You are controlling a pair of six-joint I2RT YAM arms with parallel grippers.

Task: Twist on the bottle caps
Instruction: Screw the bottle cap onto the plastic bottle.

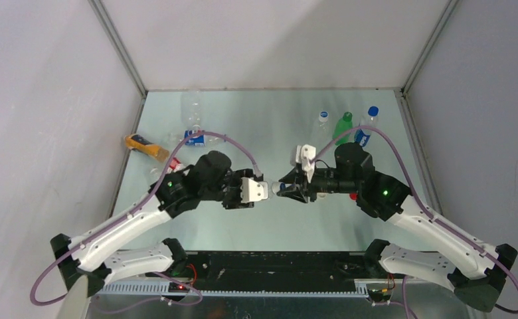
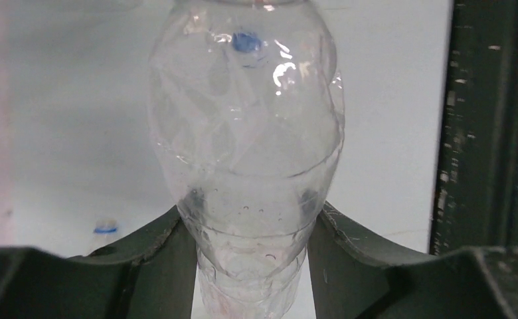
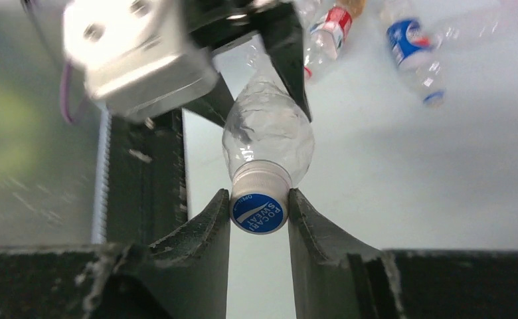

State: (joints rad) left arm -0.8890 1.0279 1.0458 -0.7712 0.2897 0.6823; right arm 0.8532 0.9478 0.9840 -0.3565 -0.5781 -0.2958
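1. The left gripper (image 2: 253,229) is clamped on the body of a clear, crumpled plastic bottle (image 2: 246,133), holding it tilted above the pale table (image 1: 243,119), between the arms.
2. The right gripper (image 3: 259,194) pinches a white round plastic cap with a blue top (image 3: 259,211), with both fingers against its sides.
3. The cap seems seated on the bottle's neck, though the threads are hidden.

The place is a robotics lab test cell. A pale green-white table (image 1: 269,126) is boxed in by plain grey wall panels (image 1: 44,100), which are joined by bare metal frame struts (image 1: 119,50). Two white-and-black robot arms (image 1: 127,226) are bolted along a black base rail (image 1: 276,266) at the table's near edge, with looping purple cables (image 1: 396,157) and exposed red wiring (image 1: 184,272), and small plastic drink bottles (image 1: 343,125) stand and lie on the table.
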